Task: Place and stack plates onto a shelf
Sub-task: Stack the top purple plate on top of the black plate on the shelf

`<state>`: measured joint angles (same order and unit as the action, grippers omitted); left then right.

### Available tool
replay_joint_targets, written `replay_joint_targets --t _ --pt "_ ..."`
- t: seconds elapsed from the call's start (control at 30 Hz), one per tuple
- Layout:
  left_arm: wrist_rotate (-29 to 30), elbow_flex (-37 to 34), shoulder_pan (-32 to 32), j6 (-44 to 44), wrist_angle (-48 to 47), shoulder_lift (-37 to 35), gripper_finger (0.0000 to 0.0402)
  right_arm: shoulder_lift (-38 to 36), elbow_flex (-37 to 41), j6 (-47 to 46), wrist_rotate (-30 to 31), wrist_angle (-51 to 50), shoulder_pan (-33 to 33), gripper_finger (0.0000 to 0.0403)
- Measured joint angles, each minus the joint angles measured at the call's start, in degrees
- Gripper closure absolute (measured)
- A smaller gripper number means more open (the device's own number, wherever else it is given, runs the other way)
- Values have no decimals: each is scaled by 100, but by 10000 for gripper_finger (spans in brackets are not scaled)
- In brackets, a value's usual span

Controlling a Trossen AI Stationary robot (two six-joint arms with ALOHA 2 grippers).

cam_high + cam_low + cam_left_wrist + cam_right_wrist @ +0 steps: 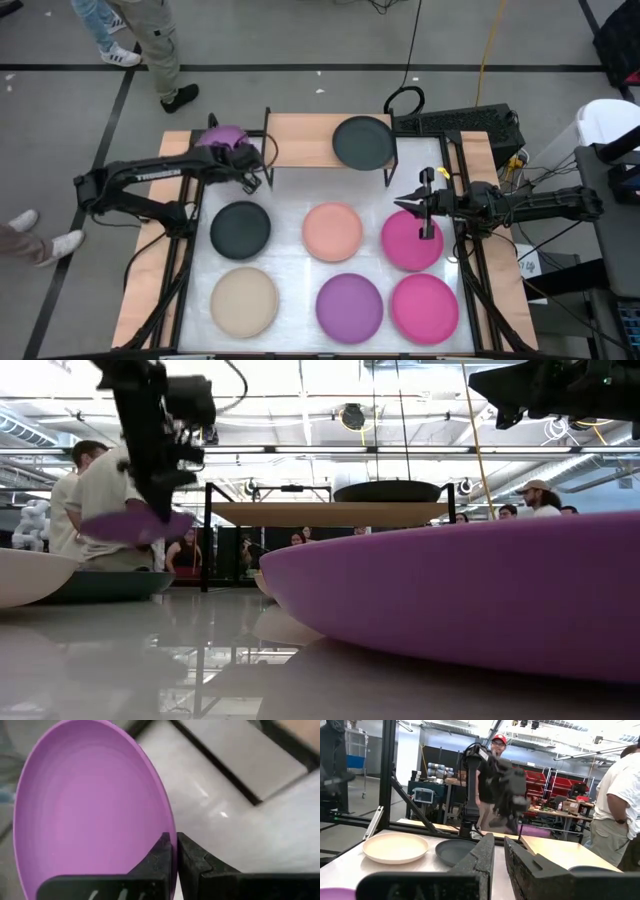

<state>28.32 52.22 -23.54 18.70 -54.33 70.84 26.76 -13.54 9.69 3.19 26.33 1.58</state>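
My left gripper (250, 180) is shut on a purple plate (226, 140) and holds it in the air by the left end of the shelf (300, 135), a light wood top on black legs. A black-grey plate (362, 142) lies flat on the shelf's right half. On the white table lie a black-grey plate (240, 228), a salmon plate (332, 230), two magenta plates (412, 242) (424, 308), a beige plate (244, 300) and a second purple plate (349, 305). My right gripper (425, 207) hovers over the upper magenta plate, shut and empty. My left gripper pinches the purple plate's rim (173, 851) between its two fingers, one finger (159, 855) on the inner face and the other on the outside. The plate (135, 525) is lifted clear of the table and tilted, reaching away from the fingers.
Black frame posts stand at the shelf's ends (267, 135) and along the table's sides. Wooden borders (150, 290) flank the white top. Cables and a black box (460, 125) lie at the far right. People stand beyond the far edge (100, 500).
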Motion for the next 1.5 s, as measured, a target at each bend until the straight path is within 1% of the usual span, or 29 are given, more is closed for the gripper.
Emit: replay_joint_targets --t 0.13,0.23,0.33,0.43,0.53,0.6,0.67,0.77,1.0,1.17,1.23,1.37,1.43,1.5 --pt "466 908 16 -96 -594 -45 389 -2 0 0 1 -2 1 376" --pt "567 1536 54 -348 -625 -33 389 -2 0 4 12 -2 2 376" --pt "583 2110 230 -831 -190 38 389 -8 0 2 298 -2 2 376" --pt "551 2492 529 -1500 668 200 389 -66 0 -9 673 -3 0 376" --pt "211 2787 815 -2287 1636 497 389 -159 0 111 910 -4 0 376" --pt "-16 2967 1018 -2677 2238 788 389 -243 0 109 909 -6 0 376" --pt "-169 3180 1180 -3064 2624 1161 389 -323 0 145 904 -7 0 376" --pt "-427 3593 1327 -3669 2785 1787 389 -482 -2 173 1039 -62 1 376" --pt "-1039 4533 1445 -4550 2791 3070 389 -1011 -2 166 1053 -452 2 376" --pt "-1175 4899 1439 -4995 2789 3626 389 -1300 -2 169 1053 -716 2 376" --pt "-1407 4946 1413 -5167 2827 3758 389 -1363 -2 170 1053 -755 2 376" --pt "-1503 4947 1427 -5272 2781 3996 389 -1390 -2 170 1051 -793 2 376" --pt "-1513 4947 1428 -5272 2805 4051 381 -1391 -2 170 1051 -806 2 376" --pt "-1500 4947 1420 -5272 2852 4058 364 -1390 -2 170 1052 -817 2 376"
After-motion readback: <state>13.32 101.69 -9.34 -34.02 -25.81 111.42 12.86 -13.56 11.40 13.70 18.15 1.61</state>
